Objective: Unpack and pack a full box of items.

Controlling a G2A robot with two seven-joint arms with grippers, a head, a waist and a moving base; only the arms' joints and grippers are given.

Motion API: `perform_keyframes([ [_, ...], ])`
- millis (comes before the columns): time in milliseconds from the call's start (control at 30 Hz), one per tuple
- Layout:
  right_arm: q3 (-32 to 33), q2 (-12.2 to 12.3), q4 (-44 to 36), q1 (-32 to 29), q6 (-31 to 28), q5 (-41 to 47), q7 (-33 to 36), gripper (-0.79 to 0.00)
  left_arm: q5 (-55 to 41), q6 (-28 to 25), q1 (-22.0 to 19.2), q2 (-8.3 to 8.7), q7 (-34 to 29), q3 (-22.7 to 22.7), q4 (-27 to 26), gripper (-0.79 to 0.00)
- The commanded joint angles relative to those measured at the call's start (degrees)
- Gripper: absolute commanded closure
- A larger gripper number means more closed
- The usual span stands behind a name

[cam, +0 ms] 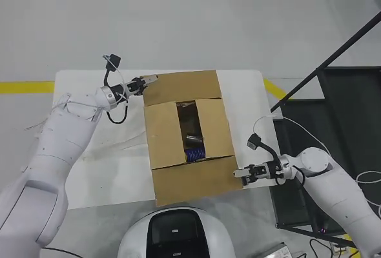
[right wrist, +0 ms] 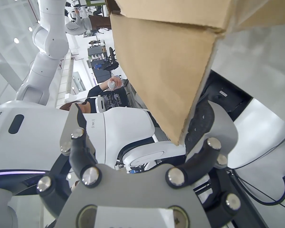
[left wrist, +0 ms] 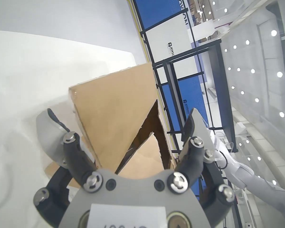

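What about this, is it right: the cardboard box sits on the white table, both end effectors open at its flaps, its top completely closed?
No: the top of the cardboard box is not completely closed. The top view shows a gap between its inner flaps, with items inside. It does sit on the white table, left end effector and right end effector open at its flaps.

table (cam: pixel 113 174) white | 1 cardboard box (cam: pixel 164 138) on it, ctr | flaps open
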Motion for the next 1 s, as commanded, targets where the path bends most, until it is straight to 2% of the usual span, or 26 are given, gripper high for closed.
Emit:
perform_keyframes([
  [0, -0.19, -0.10, 0.22, 0.11, 0.76, 1.69, 1.38, -0.785, -1.48, -0.29, -0.67, -0.59, -1.44, 0.07, 1.32, -0.785],
  [167, -0.29, -0.50, 0.83, 0.43, 1.87, 7.98, 4.50, -0.785, -5.37, -2.98, -1.89, -1.71, -4.71, -0.52, 3.45, -0.785],
  [400, -0.30, -1.26, 1.97, 2.38, 3.36, 15.09, 7.26, -0.785, -8.01, -9.83, -1.86, -1.22, -11.27, -2.36, 2.04, -0.785],
  [633, -1.70, -2.47, 4.25, 5.10, 2.91, 17.07, 5.47, -0.785, -7.33, -12.22, 1.90, 1.09, -17.41, -4.70, -6.08, -0.785],
  [967, -0.77, -3.72, 5.40, 8.55, -1.15, 17.04, -1.35, -0.785, -2.06, -6.47, 10.62, 5.07, -23.07, -8.46, -21.74, -0.785],
])
